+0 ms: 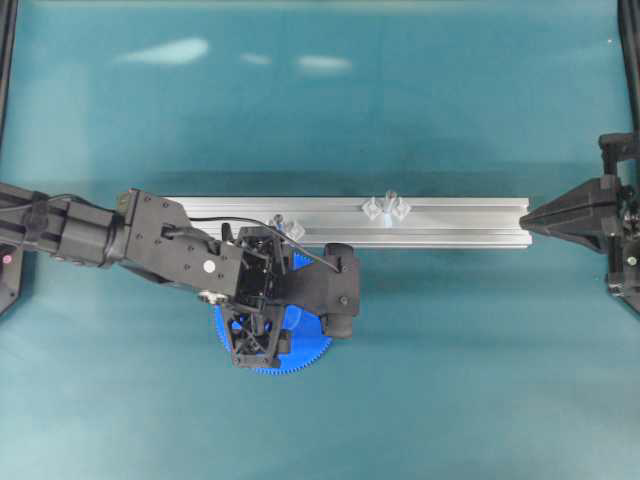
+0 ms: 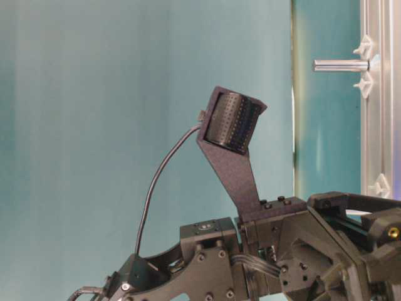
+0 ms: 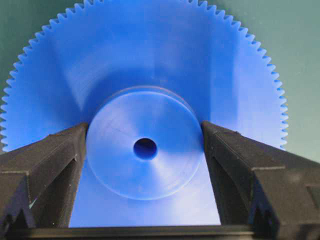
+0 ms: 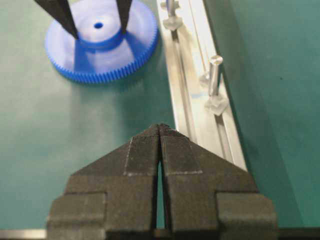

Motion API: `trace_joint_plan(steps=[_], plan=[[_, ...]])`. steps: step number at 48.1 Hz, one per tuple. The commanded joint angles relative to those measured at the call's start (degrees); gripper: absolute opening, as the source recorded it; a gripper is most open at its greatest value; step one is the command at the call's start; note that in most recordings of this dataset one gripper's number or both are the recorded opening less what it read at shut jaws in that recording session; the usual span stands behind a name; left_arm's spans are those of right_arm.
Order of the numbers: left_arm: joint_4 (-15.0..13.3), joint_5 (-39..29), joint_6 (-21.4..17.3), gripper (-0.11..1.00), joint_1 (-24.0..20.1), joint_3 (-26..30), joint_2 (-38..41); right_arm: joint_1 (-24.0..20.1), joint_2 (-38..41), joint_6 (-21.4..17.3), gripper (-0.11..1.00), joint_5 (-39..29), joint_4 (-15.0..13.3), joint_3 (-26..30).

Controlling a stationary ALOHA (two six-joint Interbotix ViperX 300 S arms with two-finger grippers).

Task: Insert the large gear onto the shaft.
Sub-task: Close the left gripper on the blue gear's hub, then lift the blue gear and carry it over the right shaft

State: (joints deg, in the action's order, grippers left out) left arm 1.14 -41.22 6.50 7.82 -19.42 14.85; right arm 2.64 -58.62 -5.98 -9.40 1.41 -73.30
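Overhead view: large gear [image 1: 300, 350] lies flat on green table [image 1: 450, 380], just in front of alu rail [image 1: 460, 222], mostly hidden under L arm.
Gear detail: bright-blue disc, fine teeth all round, raised round hub [image 3: 145, 150] w/ small centre hole; hub faces up.
L gripper [image 3: 145, 145]: points down over gear, fingers [image 3: 55, 165] astride hub, one each side. Pads sit at hub wall; jaws wide, not seen clamped. Contact w/ hub: can't tell for sure.
R-wrist view, gear: both L fingertips stand on gear face either side of hub; gear flat on table, not lifted.
Shaft [image 4: 215, 75]: thin silvery upright pin on rail, between two small clear brackets [image 4: 217, 104]. Well apart from gear, toward R arm side. Bare, nothing on it.
Second pin [image 4: 170, 7]: similar, w/ clear brackets, farther along rail, near gear; mostly cut off by frame edge.
Table-level view: shaft shows as silver pin sticking out from rail w/ clear brackets both sides; L wrist cam [image 2: 232, 122] and mount fill foreground.
Rail: long grooved alu extrusion, lies across table centre.
R gripper [image 4: 160, 127]: jaws closed, tips together, holds nothing. Tip sits at R end of rail; touching or not: can't tell.
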Motion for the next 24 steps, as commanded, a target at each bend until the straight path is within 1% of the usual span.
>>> trace_joint_plan(steps=[1, 24], plan=[[0.1, -0.8, -0.1, 0.76, 0.0, -0.2, -0.5, 0.1, 0.4, -0.5, 0.02, 0.3, 0.1, 0.6], [0.1, -0.5, 0.1, 0.76, 0.1, 0.3, -0.5, 0.1, 0.4, -0.5, 0.02, 0.3, 0.1, 0.5]])
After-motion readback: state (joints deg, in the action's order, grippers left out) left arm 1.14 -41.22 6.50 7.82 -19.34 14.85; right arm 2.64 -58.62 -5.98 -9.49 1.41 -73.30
